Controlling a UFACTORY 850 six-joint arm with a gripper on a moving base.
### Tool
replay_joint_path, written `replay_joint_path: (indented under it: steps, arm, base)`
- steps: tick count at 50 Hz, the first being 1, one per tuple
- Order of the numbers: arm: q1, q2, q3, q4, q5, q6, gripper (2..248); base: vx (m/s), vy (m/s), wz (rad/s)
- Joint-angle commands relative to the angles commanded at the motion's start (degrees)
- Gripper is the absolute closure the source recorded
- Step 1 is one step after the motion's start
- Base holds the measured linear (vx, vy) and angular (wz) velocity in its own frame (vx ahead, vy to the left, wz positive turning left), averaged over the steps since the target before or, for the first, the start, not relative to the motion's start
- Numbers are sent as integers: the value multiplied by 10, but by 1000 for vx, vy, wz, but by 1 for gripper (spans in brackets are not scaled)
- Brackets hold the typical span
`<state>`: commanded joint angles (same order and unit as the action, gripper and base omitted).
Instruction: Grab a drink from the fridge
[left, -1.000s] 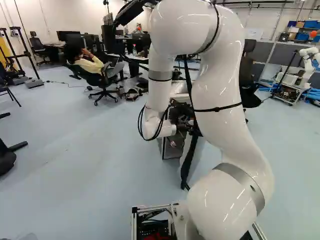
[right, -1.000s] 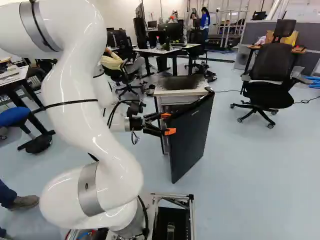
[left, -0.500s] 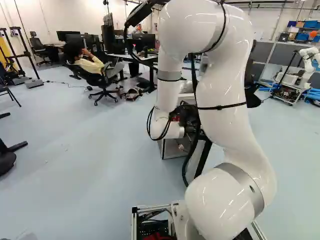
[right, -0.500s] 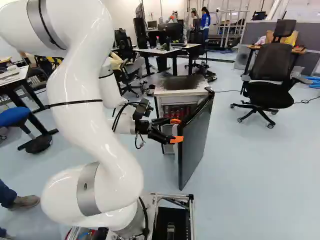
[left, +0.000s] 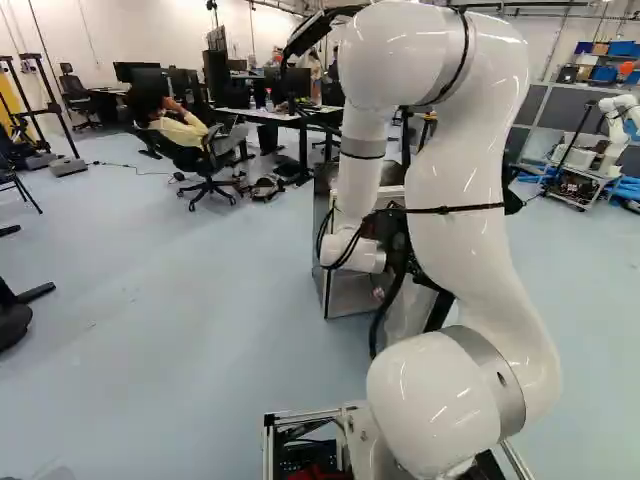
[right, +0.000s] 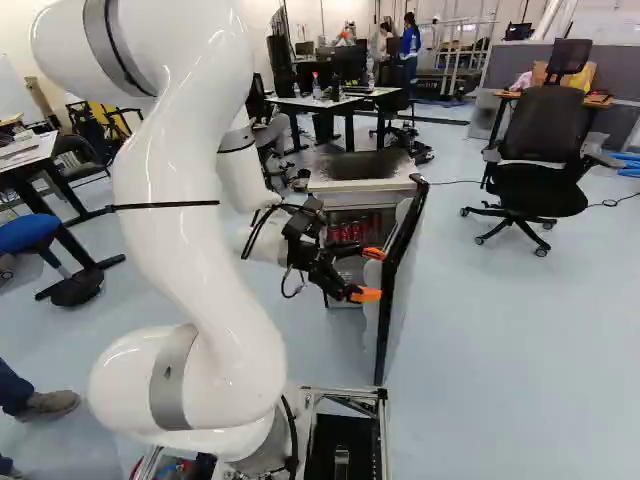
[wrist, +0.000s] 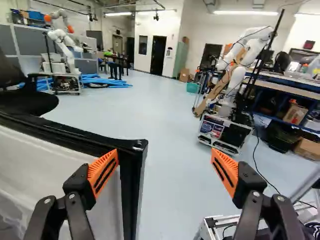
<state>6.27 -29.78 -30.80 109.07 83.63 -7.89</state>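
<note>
The gripper (right: 372, 274) is at the inner side of the fridge door in the right base view. In the wrist view the gripper (wrist: 165, 170) stands wide open, one orange pad against or just before the door's black edge (wrist: 131, 172), nothing between the fingers. The fridge (right: 360, 182) has its door (right: 398, 270) swung wide, seen nearly edge-on. Red cans (right: 352, 228) stand on a shelf inside, behind and beside the gripper. In the left base view the arm hides much of the fridge (left: 350, 295).
An office chair (right: 540, 150) stands right of the fridge. Desks (right: 335, 103) and a seated person are behind it. Another robot (wrist: 65, 45) shows in the wrist view, and one more (wrist: 237, 70) on a cart. A person's shoe (right: 48, 403) is left of the base.
The arm has moved right, and the fridge door has swung further open with the gripper at its inner side. More of the cans shows. The gripper's fingers have stayed apart; the base has not moved.
</note>
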Motion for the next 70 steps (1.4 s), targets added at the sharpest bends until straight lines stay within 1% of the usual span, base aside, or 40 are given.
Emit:
replay_joint_path:
  steps: [14, 28, 49, 70]
  arm:
    - [-64, -7, -38, 14, -3, 0, 3]
    - [-124, -18, -82, 26, -16, 0, 3]
    - [-203, -38, -148, 42, -40, 0, 3]
    - [-269, -61, -212, 44, -64, 0, 3]
  base:
    - [0, 0, 0]
    - [0, 0, 0]
    - [0, 0, 0]
    - [0, 0, 0]
